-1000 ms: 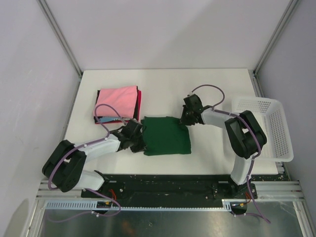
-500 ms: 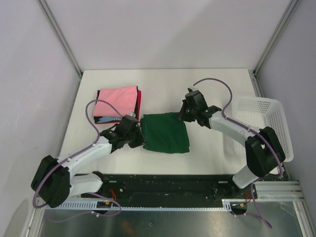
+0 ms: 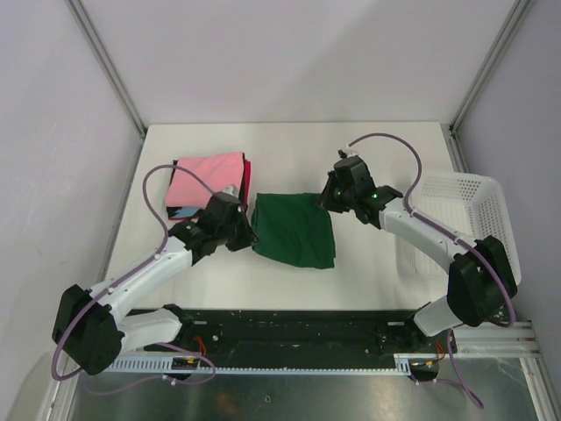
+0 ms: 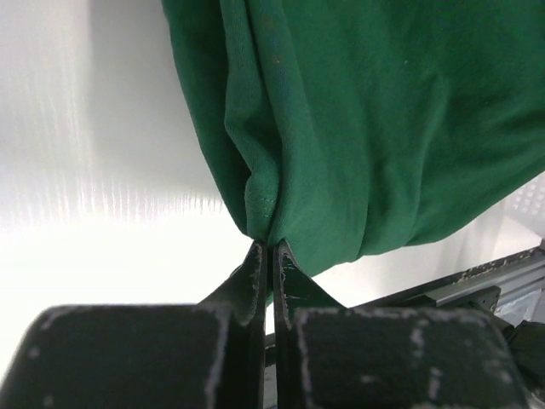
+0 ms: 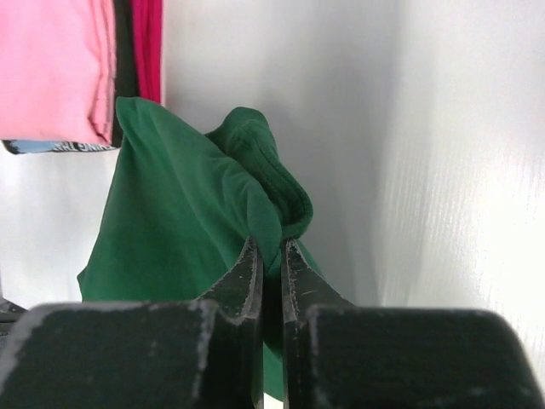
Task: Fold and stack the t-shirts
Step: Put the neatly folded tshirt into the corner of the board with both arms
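Observation:
The folded dark green t-shirt (image 3: 295, 230) hangs between my two grippers, lifted off the white table. My left gripper (image 3: 246, 234) is shut on its left edge (image 4: 264, 204). My right gripper (image 3: 328, 196) is shut on its far right corner (image 5: 272, 204). The stack of folded t-shirts (image 3: 209, 183), pink on top with black, red and light blue layers under it, lies at the far left, just left of the green shirt; it also shows in the right wrist view (image 5: 60, 68).
A white plastic mesh basket (image 3: 469, 224) stands at the table's right edge, behind my right arm. The white table (image 3: 289, 149) is walled by metal frame posts at the back corners.
Both grippers have risen with the green shirt, which now hangs lifted and closer to the pink stack. Both arms reach about as far out as before.

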`<state>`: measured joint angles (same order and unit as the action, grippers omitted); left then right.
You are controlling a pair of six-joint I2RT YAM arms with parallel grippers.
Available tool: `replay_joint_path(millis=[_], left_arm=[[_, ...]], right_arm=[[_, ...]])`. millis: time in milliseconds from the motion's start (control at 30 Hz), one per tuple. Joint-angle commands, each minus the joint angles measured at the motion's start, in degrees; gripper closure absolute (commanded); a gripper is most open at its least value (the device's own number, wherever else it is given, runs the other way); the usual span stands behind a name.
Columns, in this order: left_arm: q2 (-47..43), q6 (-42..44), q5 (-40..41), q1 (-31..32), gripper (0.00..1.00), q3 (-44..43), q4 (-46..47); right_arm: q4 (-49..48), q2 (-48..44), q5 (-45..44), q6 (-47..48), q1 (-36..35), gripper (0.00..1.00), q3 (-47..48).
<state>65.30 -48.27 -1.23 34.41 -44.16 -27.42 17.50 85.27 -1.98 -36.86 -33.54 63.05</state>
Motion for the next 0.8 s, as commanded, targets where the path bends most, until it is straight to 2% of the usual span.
replay_joint_path(millis=[0,400,767], left_arm=[[-2.9,3.6,0.6,-3.5,1.0,-5.3,-1.1],[-1.7,9.7,-4.9,-17.6,1.0,-15.3,-3.7],[2.7,10.3,-6.6,-28.2,1.0,-21.8,-3.9]], right_arm=[[-0.6,-1.6,-1.2,0.3,-0.2,1.0,6.5],[0.3,6.0,-1.2,2.3,-1.2,1.0,24.4],[2.2,23.9,0.2,3.4,-4.4,1.0,48.0]])
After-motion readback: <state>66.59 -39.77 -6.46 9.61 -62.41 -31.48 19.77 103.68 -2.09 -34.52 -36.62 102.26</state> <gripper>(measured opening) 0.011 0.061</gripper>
